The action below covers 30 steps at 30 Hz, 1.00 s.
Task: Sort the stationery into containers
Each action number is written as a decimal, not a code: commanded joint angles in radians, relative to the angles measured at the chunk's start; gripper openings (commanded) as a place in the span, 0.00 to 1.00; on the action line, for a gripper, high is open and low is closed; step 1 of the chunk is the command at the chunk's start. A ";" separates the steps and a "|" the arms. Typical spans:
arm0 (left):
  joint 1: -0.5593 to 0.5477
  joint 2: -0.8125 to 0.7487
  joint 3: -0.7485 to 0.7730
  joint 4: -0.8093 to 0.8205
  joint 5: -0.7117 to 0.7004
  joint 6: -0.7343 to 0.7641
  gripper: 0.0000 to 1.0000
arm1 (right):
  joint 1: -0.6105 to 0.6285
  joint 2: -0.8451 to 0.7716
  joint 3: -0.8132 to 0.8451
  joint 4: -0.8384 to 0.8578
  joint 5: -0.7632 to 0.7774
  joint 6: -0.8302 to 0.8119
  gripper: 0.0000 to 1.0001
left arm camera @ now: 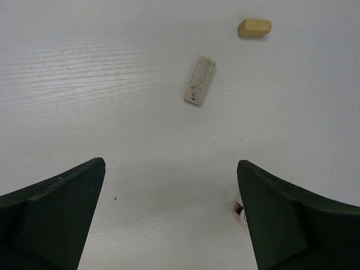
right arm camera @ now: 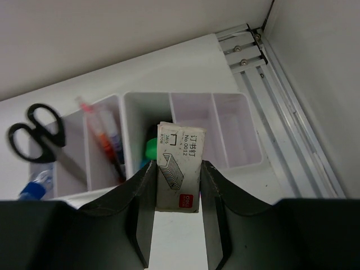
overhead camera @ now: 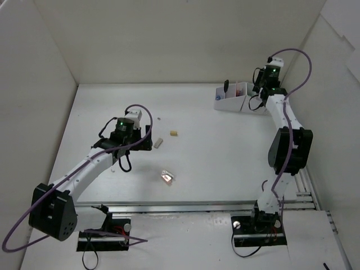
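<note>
My right gripper point(right arm camera: 179, 166) is shut on a small grey staple box point(right arm camera: 181, 145) and holds it above the white containers point(right arm camera: 212, 112) at the back right point(overhead camera: 230, 102). Its compartments hold black-handled scissors point(right arm camera: 39, 138), pens point(right arm camera: 101, 138), a green-capped marker point(right arm camera: 151, 149) and a blue-tipped tube point(right arm camera: 35, 185). The two right-hand compartments look bare. My left gripper point(left arm camera: 171, 164) hangs open over the table with nothing between its fingers. Ahead of it lie a white eraser point(left arm camera: 200, 81) and, farther off, a beige eraser point(left arm camera: 254, 28).
A small clear pinkish item point(overhead camera: 167, 178) lies on the table near the front, its edge peeking out beside my left gripper's right finger point(left arm camera: 239, 209). A tiny white scrap point(overhead camera: 159, 118) lies behind the erasers. White walls enclose the table, and metal rails run along its front and right side.
</note>
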 commanded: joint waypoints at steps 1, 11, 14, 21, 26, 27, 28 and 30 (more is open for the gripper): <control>0.015 0.030 0.062 0.054 0.024 0.045 0.99 | -0.070 0.089 0.156 0.010 -0.167 -0.071 0.00; 0.015 0.141 0.131 0.054 0.065 0.062 1.00 | -0.120 0.304 0.378 -0.020 -0.266 -0.129 0.06; 0.015 0.158 0.143 0.051 0.067 0.062 1.00 | -0.117 0.341 0.396 -0.020 -0.261 -0.128 0.09; 0.015 0.144 0.140 0.037 0.050 0.059 0.99 | -0.119 0.285 0.329 -0.020 -0.193 -0.083 0.32; 0.015 0.104 0.110 0.043 0.055 0.053 1.00 | -0.116 0.220 0.310 -0.020 -0.114 -0.091 0.60; 0.015 0.098 0.104 0.046 0.055 0.050 0.99 | -0.119 0.211 0.309 -0.020 -0.125 -0.095 0.65; 0.015 0.092 0.096 0.048 0.053 0.048 1.00 | -0.119 0.205 0.303 -0.020 -0.131 -0.098 0.70; 0.015 0.076 0.090 0.045 0.041 0.044 0.99 | -0.119 0.177 0.293 -0.020 -0.175 -0.103 0.72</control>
